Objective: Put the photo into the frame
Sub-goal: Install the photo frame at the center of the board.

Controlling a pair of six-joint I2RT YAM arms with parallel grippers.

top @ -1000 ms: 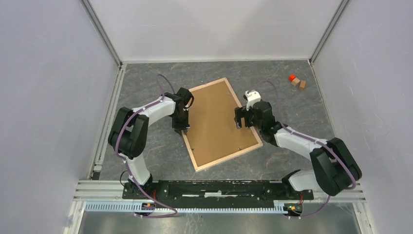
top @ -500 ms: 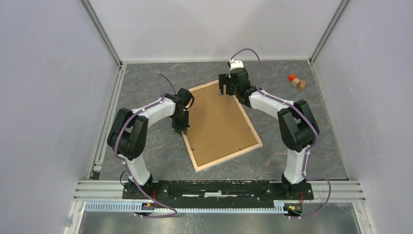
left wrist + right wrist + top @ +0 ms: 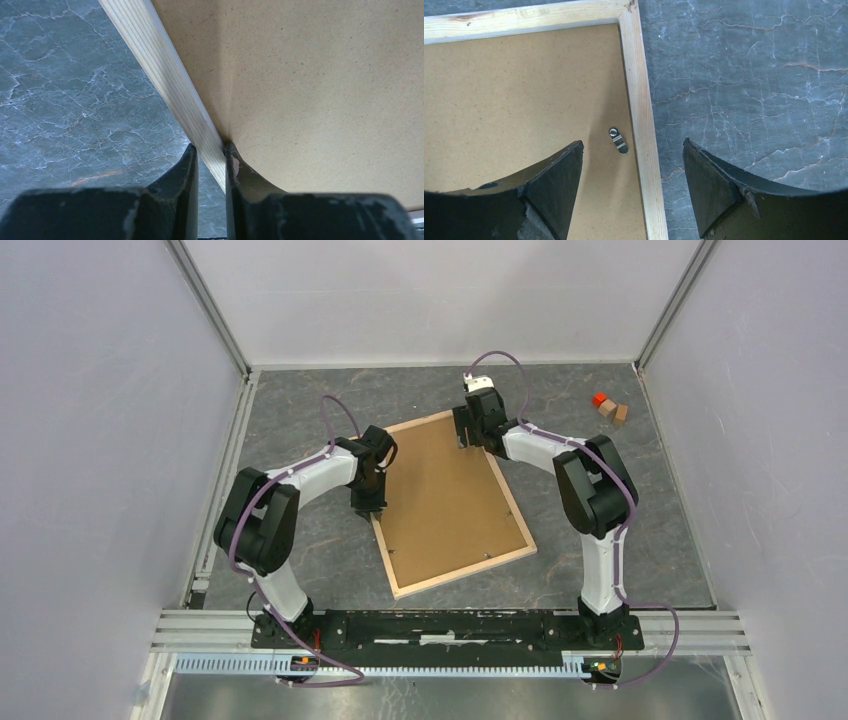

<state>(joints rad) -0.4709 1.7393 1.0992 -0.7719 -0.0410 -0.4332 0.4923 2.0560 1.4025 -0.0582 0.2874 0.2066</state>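
Top external, frame (image 3: pixel 465 573) with front hidden, left hand (image 3: pixel 210 148) pinching its rail, right hand (image 3: pixel 631 149) spread.

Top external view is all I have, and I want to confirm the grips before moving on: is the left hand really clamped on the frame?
Observer: Yes. The left wrist view shows the left hand shut on the frame rail, one finger outside it and the other on the brown backing board.
Operator: And the right hand?
Observer: The right hand is open. Its fingers straddle the rail near the far corner and grip nothing.
Operator: Any clip there?
Observer: A small metal tab lies on the board just inside that rail, between the fingers.
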